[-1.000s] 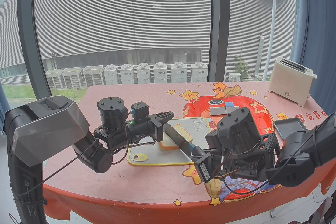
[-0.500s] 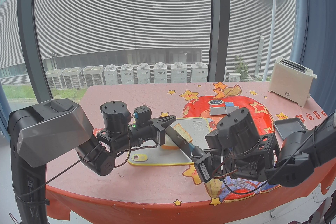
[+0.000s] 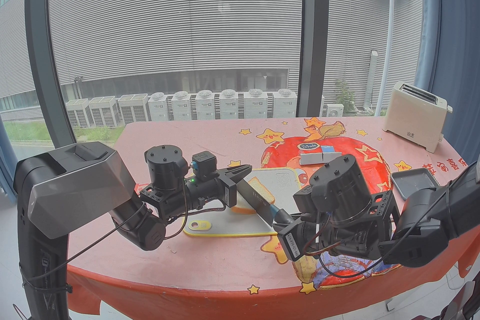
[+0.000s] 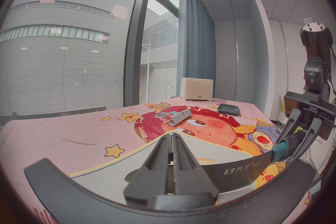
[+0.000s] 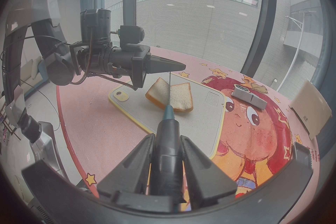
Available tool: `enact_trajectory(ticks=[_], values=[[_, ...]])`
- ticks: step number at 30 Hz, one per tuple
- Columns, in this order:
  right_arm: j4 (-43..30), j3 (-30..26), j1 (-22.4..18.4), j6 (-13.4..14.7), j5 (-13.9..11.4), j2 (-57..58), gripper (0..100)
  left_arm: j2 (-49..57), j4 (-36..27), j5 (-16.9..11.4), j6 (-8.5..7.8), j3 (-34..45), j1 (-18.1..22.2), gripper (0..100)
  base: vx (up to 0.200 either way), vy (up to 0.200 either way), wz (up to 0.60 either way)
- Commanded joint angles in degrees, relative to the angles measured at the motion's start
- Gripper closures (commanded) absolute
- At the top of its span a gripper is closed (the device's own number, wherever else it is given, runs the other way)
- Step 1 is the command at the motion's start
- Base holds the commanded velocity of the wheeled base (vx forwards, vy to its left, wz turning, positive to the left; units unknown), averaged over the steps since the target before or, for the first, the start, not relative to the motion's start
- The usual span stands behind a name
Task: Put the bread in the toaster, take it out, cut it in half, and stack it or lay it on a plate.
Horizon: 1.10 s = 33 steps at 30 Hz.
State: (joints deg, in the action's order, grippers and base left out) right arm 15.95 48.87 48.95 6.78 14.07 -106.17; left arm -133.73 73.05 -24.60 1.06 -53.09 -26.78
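Tan-crusted white bread slice (image 3: pixel 261 187): lies flat on the pale, yellow-rimmed plastic cutting board (image 3: pixel 220 223), near the table's front edge and between the two arms.
Black-bladed knife with a teal collar (image 4: pixel 238 172): stands on its edge across the middle of the slice. Its long axis runs from the right arm diagonally away towards the robot's far left.
Right gripper (image 5: pixel 166 139): its fingers are clamped on the knife's dark handle, just off the board's near right corner.
Left gripper (image 4: pixel 170 135): its fingers are pressed together with nothing between them. Its tip reaches in from the left over the blade's spine, but I cannot tell whether it touches.
Key relation: the slice is directly under the blade, so the coming stroke is probably straight down and along that diagonal. The right arm drives it, while the left is nearer the slice's left half.
Cut state: the two halves look slightly angled to each other in the right wrist view, but I cannot tell whether they are fully parted.
Surface: pink cartoon-print tablecloth (image 3: pixel 210 261).
Far right: cream plastic toaster (image 3: pixel 416 115) at the back corner, with a dark grey rectangular tray (image 3: pixel 414 182) in front of it, both well apart from the board.
Room: tall window behind the table, blue curtain at the right.
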Motion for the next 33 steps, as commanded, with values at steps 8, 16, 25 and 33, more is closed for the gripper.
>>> enact_trajectory(ticks=[8, 16, 25, 33], values=[[0.14, 0.35, 0.01, -0.01, -0.01, 0.08, 100, -0.65, -0.62, -0.01, -0.01, 0.18, -0.02, 100, 0.000, 0.000, 0.00], [-0.21, 0.17, -0.08, -0.01, -0.01, 0.17, 100, -0.65, -0.62, -0.01, -0.01, 0.18, -0.02, 100, 0.000, 0.000, 0.00], [-0.30, -0.44, 0.10, -0.01, -0.01, -0.80, 100, -0.57, -0.27, -0.01, -0.09, 0.36, -0.64, 100, 0.000, 0.000, 0.00], [-0.30, -0.53, 0.01, -0.01, -0.01, -0.88, 100, -0.13, -0.18, 0.08, -0.18, 1.32, -1.61, 100, 0.000, 0.000, 0.00]])
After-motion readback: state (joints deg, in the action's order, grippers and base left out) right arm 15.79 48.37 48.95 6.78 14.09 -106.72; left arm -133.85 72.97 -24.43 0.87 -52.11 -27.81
